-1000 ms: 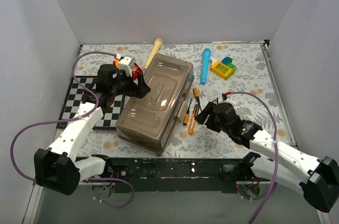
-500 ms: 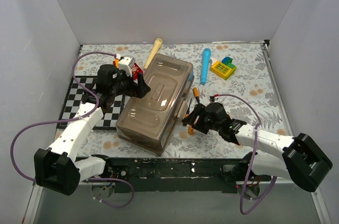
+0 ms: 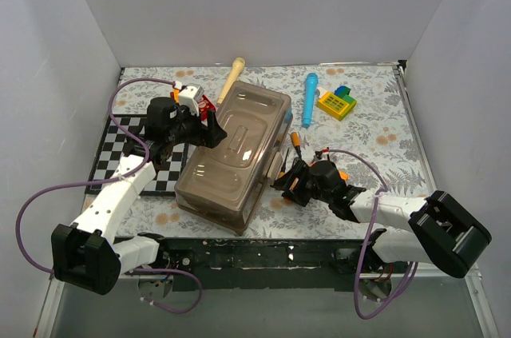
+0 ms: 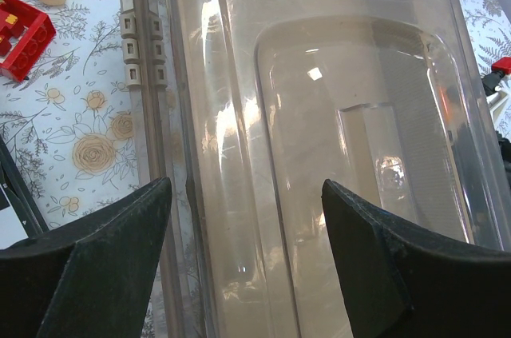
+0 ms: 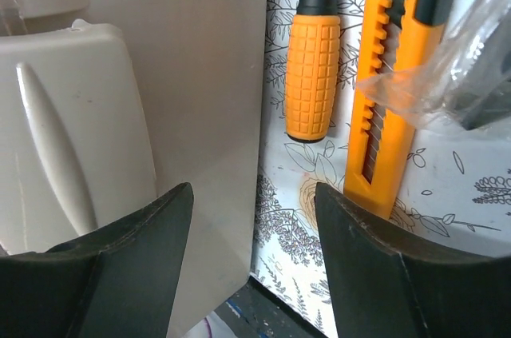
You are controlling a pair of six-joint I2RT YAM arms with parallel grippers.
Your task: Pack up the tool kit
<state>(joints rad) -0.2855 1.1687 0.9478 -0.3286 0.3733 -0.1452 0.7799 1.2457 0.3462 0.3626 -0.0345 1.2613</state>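
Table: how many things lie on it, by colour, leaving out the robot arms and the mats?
Grey-brown: 1, the toolbox
Orange: 3, two screwdrivers and an orange-and-black tool
Blue: 1, a blue tool
Yellow: 1, a toy block
Red: 1, a red block
Cream: 1, a wooden handle
Total: 8 in sight; more may be hidden.

3 plain white walls close in the surface (image 3: pixel 375 126): a back wall (image 3: pixel 263 10), a left wall (image 3: pixel 48 106) and a right wall (image 3: pixel 471 90), all bare and evenly lit, with no hard shadows. The surface is covered in a pale print of grey leaves and orange flowers. A black-and-white checkered mat (image 3: pixel 110 154) lies along its left side. A black rail (image 3: pixel 263 254) runs along the near edge.
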